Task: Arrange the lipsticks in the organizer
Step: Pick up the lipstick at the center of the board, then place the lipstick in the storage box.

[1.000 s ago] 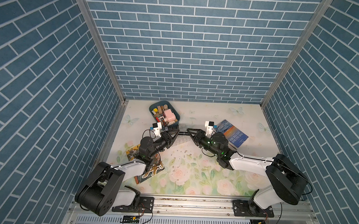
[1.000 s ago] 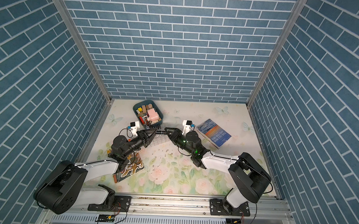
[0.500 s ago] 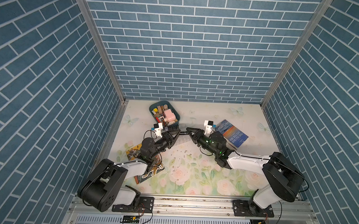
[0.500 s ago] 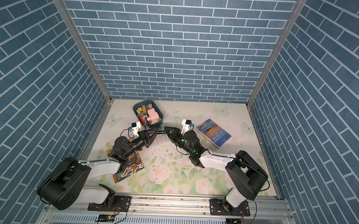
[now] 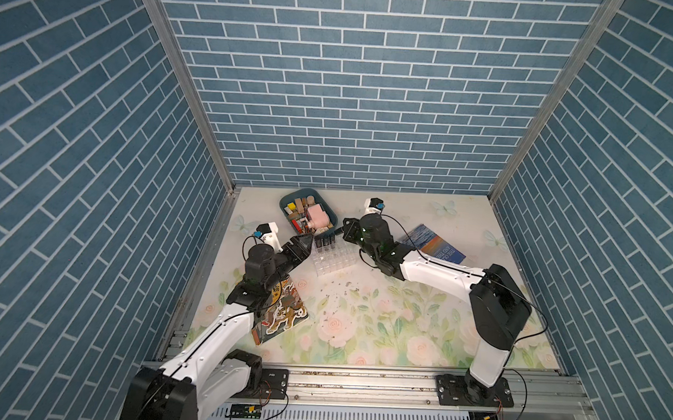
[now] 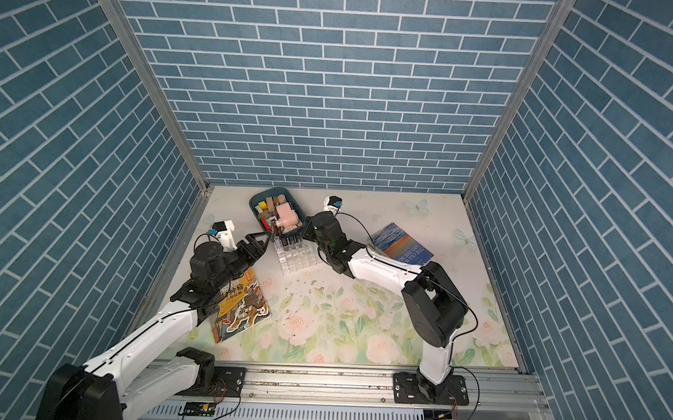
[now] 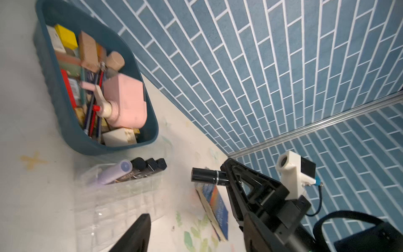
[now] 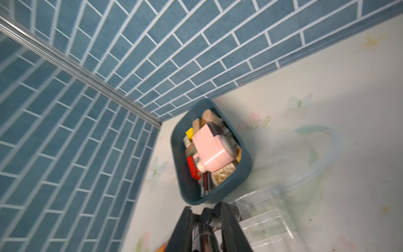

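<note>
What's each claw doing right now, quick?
Left gripper: open, holding nothing.
Right gripper: shut on a black lipstick.

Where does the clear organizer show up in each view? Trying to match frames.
Top view: organizer stands mid-table between the two arms.
Top view: organizer, same spot.
Left wrist: blurred clear grid next to the teal tray.
Right wrist: clear corner beside the tray.
Shared landmark: that tray, beside it in all four.

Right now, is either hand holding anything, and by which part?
The right hand is shut on a black lipstick, gripping it by one end. The rest of the tube sticks out past the fingertips. The left hand holds nothing.
</note>
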`<state>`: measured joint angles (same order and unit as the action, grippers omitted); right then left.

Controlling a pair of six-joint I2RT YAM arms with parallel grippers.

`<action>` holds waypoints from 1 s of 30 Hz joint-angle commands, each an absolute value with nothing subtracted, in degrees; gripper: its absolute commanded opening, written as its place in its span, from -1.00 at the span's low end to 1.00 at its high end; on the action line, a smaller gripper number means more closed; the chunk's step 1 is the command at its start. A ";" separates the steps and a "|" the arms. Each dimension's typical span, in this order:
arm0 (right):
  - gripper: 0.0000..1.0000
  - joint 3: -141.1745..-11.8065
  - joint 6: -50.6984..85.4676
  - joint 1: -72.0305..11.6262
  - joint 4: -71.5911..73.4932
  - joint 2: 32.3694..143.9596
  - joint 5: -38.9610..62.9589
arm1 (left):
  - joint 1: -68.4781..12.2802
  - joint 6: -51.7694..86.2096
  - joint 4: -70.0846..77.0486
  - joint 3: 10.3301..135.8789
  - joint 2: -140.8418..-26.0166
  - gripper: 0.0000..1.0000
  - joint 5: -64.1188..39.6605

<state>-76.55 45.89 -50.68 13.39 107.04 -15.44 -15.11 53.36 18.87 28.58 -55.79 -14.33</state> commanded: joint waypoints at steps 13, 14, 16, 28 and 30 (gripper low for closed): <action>-0.82 -88.14 26.46 -51.96 4.72 118.28 -20.55 | -14.02 43.81 7.65 26.64 -57.07 0.43 -11.90; -0.83 -88.76 26.06 -51.95 4.77 118.67 -20.53 | -13.94 43.78 7.69 26.57 -57.11 0.43 -11.96; -0.83 -89.99 25.33 -51.82 4.73 119.45 -20.91 | -13.84 43.68 7.80 26.42 -57.31 0.43 -12.20; -0.86 -88.85 22.90 -50.84 5.78 123.15 -22.02 | -13.11 43.72 8.76 26.00 -58.00 0.42 -13.18; -0.85 -89.65 22.49 -50.80 4.77 124.01 -22.21 | -13.11 43.77 8.83 25.99 -58.03 0.42 -13.27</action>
